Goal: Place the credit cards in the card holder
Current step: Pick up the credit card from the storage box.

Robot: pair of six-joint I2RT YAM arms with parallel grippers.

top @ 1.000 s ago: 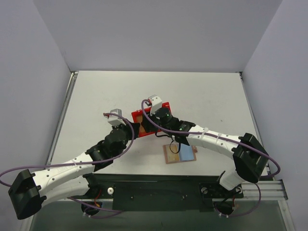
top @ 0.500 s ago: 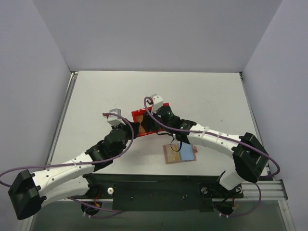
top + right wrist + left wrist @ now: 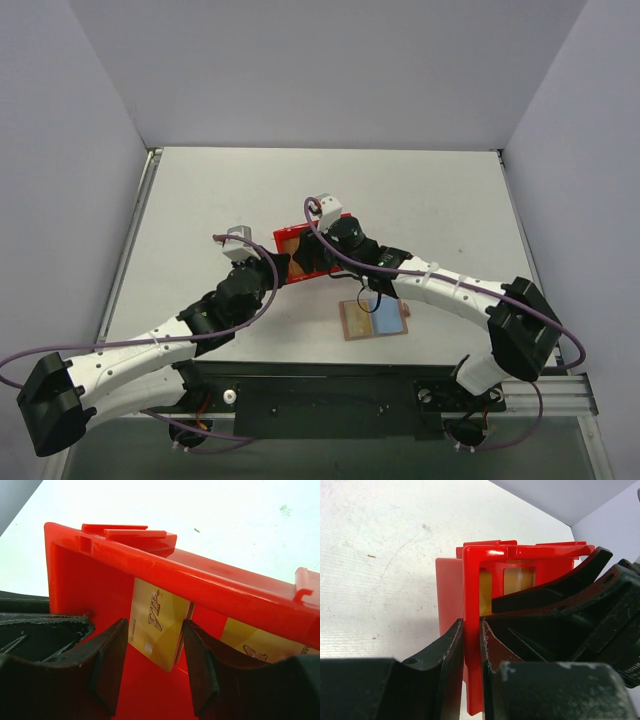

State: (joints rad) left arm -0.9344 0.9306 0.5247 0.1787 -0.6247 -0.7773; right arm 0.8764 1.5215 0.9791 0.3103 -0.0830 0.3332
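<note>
The left gripper (image 3: 471, 625) is closed on the near-left wall of the red bin (image 3: 475, 562), one finger on each face of the wall. The right gripper (image 3: 154, 630) reaches into the bin with its jaws apart. They straddle an upright gold credit card (image 3: 159, 607) marked VIP that leans on the far wall; whether the pads press it cannot be told. A second card (image 3: 250, 642) lies to its right. The card holder (image 3: 373, 320) lies open on the table (image 3: 200, 200), near and right of the bin.

Bright, even light casts soft shadows on the pale grey counter (image 3: 200, 200), which glares near-white in the right wrist view.
</note>
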